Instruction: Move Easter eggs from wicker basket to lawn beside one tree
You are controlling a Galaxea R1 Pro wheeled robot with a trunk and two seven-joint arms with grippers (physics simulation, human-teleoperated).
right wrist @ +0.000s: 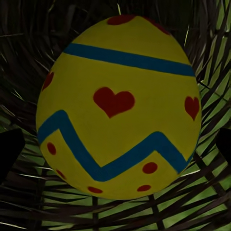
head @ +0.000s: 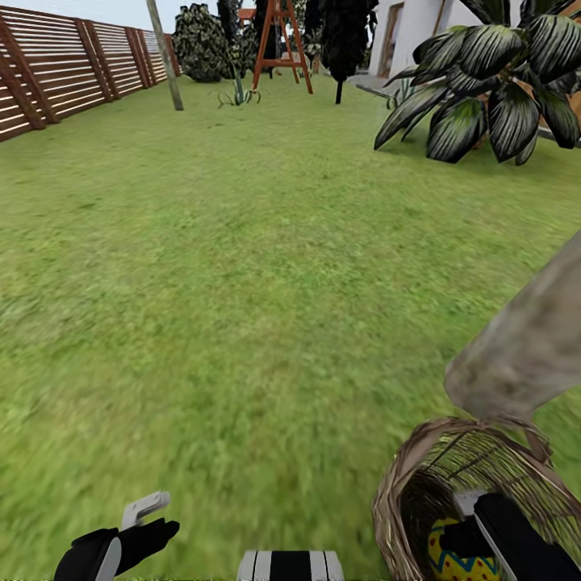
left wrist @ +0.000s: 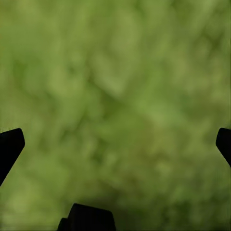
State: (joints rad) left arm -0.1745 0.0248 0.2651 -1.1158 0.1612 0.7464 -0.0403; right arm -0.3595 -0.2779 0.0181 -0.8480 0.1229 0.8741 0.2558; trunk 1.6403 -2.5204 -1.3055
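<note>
Where the head camera looks down the lawn [head: 242, 282], the slatted fence [head: 56, 68] runs along the far left, a slim pale trunk [head: 165, 52] and an orange-red wooden frame [head: 281, 40] stand at the far end, and a broad dark-leaved plant [head: 492, 77] spreads at the upper right before the white house [head: 411, 32]. Low on the left of that view the left gripper [head: 149, 524] hangs over bare grass; its own wrist camera gives only blurred green turf [left wrist: 115, 96] between two dark fingertips [left wrist: 9, 147] set wide apart, with nothing between them.

Further right, a thick mottled grey-brown tree trunk [head: 524, 347] slants in from the right edge, and just below it the wicker basket [head: 411, 484] stands upright, its mouth seen from above. The right gripper [head: 484, 541] reaches into that mouth, and a sliver of one Easter egg [head: 444, 557] shows beside it.

The right wrist camera shows what the head view hides: the egg [right wrist: 118, 110] close up against dark woven cane [right wrist: 29, 38], yellow, with a straight blue band near the top, a blue zigzag lower down, red hearts and red dots. The right fingertips [right wrist: 9, 151] sit at either side of the egg, spread wider than it; whether they touch it I cannot tell.
</note>
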